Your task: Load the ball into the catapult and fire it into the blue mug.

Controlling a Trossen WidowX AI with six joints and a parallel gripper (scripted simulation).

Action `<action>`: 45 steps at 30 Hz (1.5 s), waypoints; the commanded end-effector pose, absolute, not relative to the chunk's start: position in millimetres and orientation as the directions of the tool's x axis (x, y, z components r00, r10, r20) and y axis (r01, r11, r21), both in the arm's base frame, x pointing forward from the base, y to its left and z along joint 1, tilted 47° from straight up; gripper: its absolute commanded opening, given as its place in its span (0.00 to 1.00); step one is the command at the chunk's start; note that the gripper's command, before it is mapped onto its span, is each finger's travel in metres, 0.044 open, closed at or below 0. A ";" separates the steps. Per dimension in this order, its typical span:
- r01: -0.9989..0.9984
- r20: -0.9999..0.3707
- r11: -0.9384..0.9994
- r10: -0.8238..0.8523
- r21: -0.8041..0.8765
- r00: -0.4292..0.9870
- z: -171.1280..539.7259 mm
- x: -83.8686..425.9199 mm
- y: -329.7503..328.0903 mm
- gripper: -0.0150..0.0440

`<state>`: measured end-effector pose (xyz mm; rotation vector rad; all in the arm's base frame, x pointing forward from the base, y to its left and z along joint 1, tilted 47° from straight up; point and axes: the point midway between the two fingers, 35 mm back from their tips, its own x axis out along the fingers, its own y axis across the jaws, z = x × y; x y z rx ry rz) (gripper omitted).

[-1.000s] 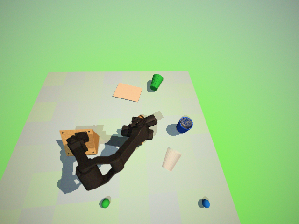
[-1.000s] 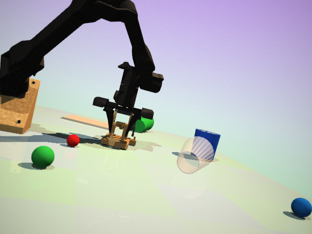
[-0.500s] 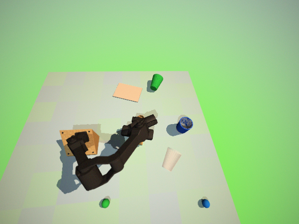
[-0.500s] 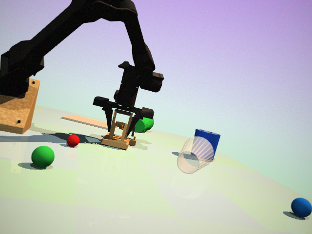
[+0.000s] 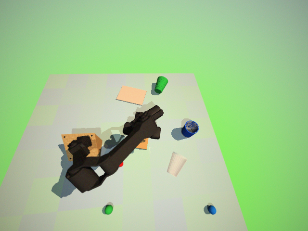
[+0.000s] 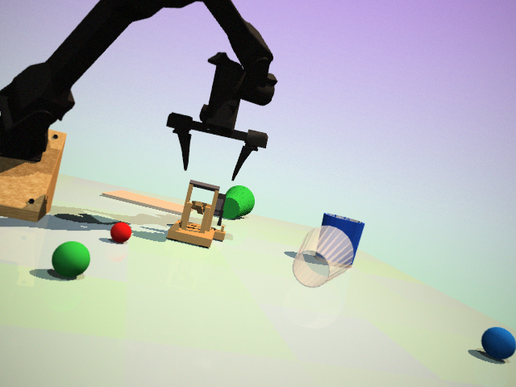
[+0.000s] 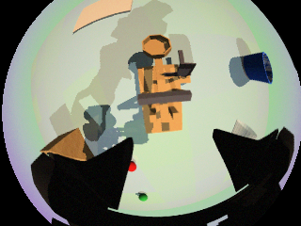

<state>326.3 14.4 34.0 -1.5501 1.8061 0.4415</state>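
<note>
The orange catapult (image 5: pixel 143 146) (image 6: pixel 189 237) (image 7: pixel 166 123) stands on the table, partly hidden by the arm in the top view. Its round cup (image 7: pixel 156 45) looks empty in the wrist view. A dark trigger-like part (image 7: pixel 186 70) is at its side. My gripper (image 6: pixel 208 175) (image 7: pixel 175 138) is open and empty above the catapult's dark crossbar. The blue mug (image 5: pixel 186 133) (image 6: pixel 357 235) (image 7: pixel 254 68) stands upright to the right. A red ball (image 5: pixel 121 164) (image 6: pixel 120 231) (image 7: pixel 133 167) lies on the table between the robot's base and the catapult.
A green ball (image 5: pixel 108 209) (image 6: pixel 70 258) and a blue ball (image 5: pixel 211 210) (image 6: pixel 498 343) lie nearer the front. A clear ribbed cup (image 5: pixel 176 164) (image 6: pixel 312 268) lies near the mug. A green cup (image 5: pixel 161 83) (image 6: pixel 241 201) and a flat peach board (image 5: pixel 131 95) lie at the back.
</note>
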 end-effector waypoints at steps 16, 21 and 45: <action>-0.750 -0.693 0.484 -0.719 -0.450 -0.048 32.5 324.5 10.3 1.00; -0.626 -0.693 0.563 -0.719 -0.540 -0.048 33.1 324.3 10.6 1.00; 0.152 -0.693 0.680 -0.719 -0.717 -0.051 35.5 323.0 11.8 1.00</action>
